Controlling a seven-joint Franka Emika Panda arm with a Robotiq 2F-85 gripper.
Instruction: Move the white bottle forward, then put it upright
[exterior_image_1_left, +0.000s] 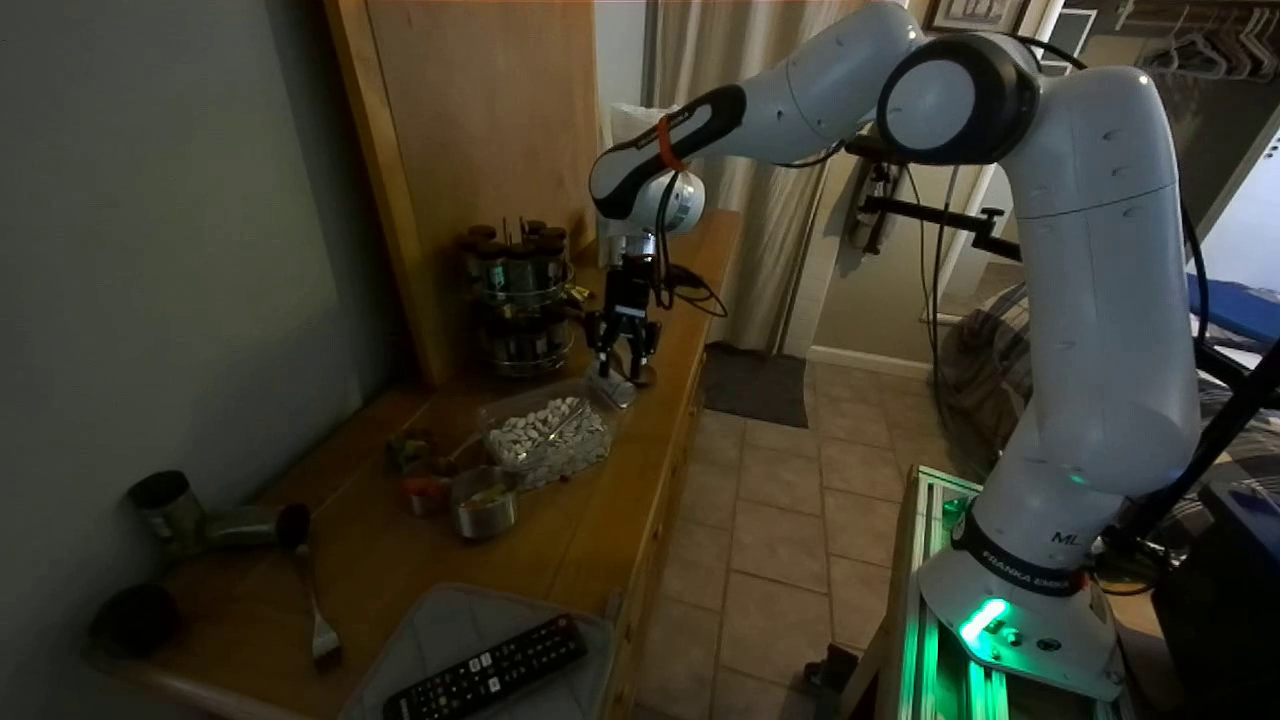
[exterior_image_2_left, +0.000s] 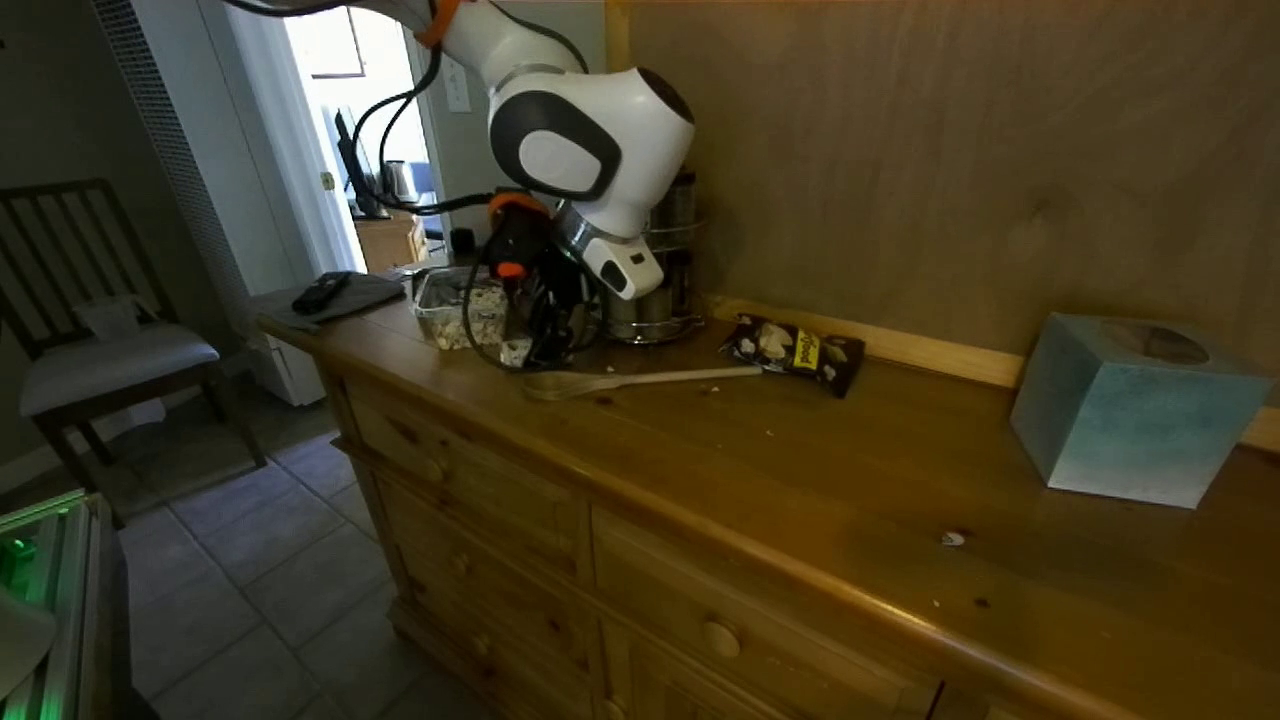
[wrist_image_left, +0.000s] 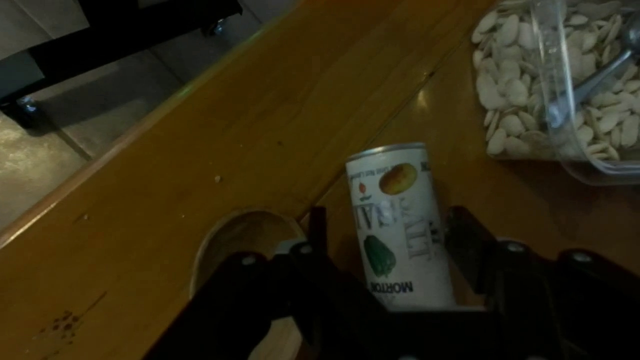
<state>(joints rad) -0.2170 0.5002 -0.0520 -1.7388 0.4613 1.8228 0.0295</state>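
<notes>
White bottle (wrist_image_left: 400, 225), printed MORTON and SALT, one: lying on its side on the wooden counter (wrist_image_left: 280, 125), between the fingers (wrist_image_left: 470, 250) of the claw (wrist_image_left: 386, 222), which is standing moderately wide with no grip showing, a gap appearing at the bottle's left, contact at its right not being determinable. Hazards, left to right in the wrist view: far left, the counter's front edge is lying exposed, and a round bottle nudged off-line could be rolling over it; next, a wooden spoon (wrist_image_left: 245, 227) is lying partly hidden by the claw, probably offering its raised bowl rim as a snag; centre, the uneven gap is likely inviting one finger to be striking first and skewing the grip, and a bottle raised askew could be toppling when stood up; right, a clear tub (wrist_image_left: 607, 174) is sitting just beside, where a stray finger could be bumping it and spilling seeds (wrist_image_left: 507, 95). Containers, left to right in an exterior view: two dark-lidded jars (exterior_image_1_left: 170, 528), contents not showing; a small cup (exterior_image_1_left: 425, 497), holding something red; a metal cup (exterior_image_1_left: 488, 520), holding something yellowish; a tiered rack (exterior_image_1_left: 530, 368), bearing further jars (exterior_image_1_left: 518, 270); the tub, holding pale seeds and a metal spoon (wrist_image_left: 595, 82); the bottle itself, just beside the tub's far right corner, showing no contents.
</notes>
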